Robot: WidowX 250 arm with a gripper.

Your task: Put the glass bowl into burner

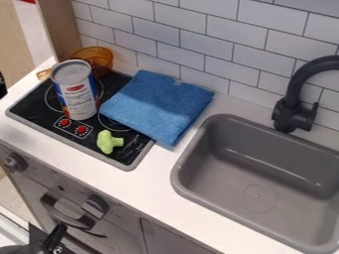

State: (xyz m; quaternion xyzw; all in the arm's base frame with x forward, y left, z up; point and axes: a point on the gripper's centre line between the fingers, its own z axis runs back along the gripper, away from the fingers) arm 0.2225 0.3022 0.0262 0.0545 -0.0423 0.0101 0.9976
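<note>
At the left edge shows a small black part, apparently of my gripper (3, 85), left of the stove and apart from the bowl; whether it is open or shut cannot be made out. The amber see-through glass bowl (100, 55) is at the stove's back left corner, by the tiled wall, partly hidden behind a can. The black stove top (29, 110) has ringed burners. One burner ring (50, 101) runs around the can's base, and another ring (106, 122) is partly covered by a blue cloth.
The tall can (76, 92) stands upright on the stove's left half. A folded blue cloth (159, 104) overlaps the right half and counter. A green broccoli-like toy (108, 142) lies near the front. The grey sink (228, 163) and black faucet (291, 106) are right.
</note>
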